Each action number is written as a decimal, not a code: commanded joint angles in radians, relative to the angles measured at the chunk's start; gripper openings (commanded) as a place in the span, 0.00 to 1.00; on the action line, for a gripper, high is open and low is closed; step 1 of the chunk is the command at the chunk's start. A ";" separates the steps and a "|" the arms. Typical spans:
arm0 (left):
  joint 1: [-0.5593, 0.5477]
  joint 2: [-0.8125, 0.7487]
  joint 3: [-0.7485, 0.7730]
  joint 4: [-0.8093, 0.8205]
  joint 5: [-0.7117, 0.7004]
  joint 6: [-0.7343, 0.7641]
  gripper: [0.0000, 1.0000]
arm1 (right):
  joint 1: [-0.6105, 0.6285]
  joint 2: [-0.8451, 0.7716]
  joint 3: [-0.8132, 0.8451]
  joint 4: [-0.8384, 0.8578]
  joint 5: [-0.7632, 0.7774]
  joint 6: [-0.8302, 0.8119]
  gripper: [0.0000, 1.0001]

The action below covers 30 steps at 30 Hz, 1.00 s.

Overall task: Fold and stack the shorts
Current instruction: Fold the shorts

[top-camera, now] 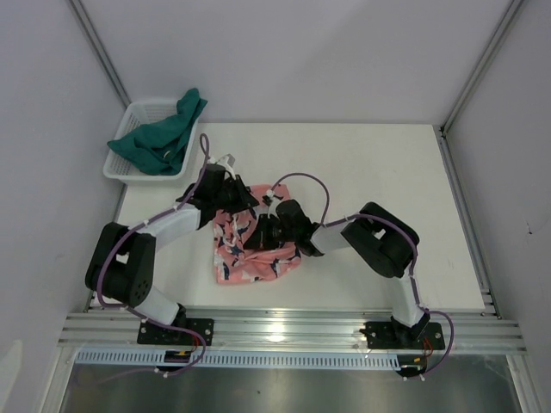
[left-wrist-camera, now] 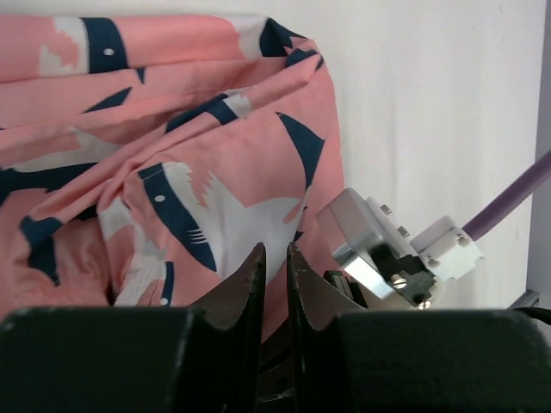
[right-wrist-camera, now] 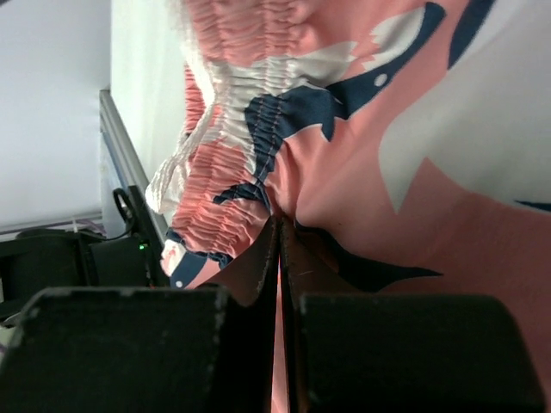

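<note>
The salmon-pink shark-print shorts [top-camera: 258, 254] lie crumpled on the white table between both arms. My right gripper [top-camera: 263, 232] is shut on a fold of the pink shorts [right-wrist-camera: 362, 172] just below the gathered waistband; its jaws [right-wrist-camera: 280, 222] pinch a thin sliver of fabric. My left gripper [top-camera: 244, 196] hovers over the far edge of the pink shorts [left-wrist-camera: 172, 172]; its fingers [left-wrist-camera: 275, 249] stand a narrow gap apart with nothing between them. The dark teal shorts [top-camera: 164, 138] lie bunched in the basket.
The white mesh basket [top-camera: 120, 170] sits at the table's far-left corner. Grey walls and metal frame posts enclose the white table [top-camera: 379, 172]. The right arm's metal wrist fitting and purple cable [left-wrist-camera: 387, 254] are close beside my left fingers.
</note>
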 commanded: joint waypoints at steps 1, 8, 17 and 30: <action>-0.013 0.001 -0.008 0.088 0.055 -0.030 0.17 | 0.012 -0.004 0.002 -0.043 0.068 -0.053 0.01; -0.014 -0.101 -0.068 0.052 0.039 -0.025 0.18 | -0.016 -0.045 0.029 -0.104 0.076 -0.072 0.01; -0.014 -0.137 -0.089 0.024 0.025 -0.025 0.18 | -0.057 -0.204 0.006 -0.149 0.067 -0.081 0.04; 0.094 -0.038 -0.236 0.114 -0.001 0.006 0.16 | -0.131 -0.355 -0.079 -0.181 0.079 -0.101 0.06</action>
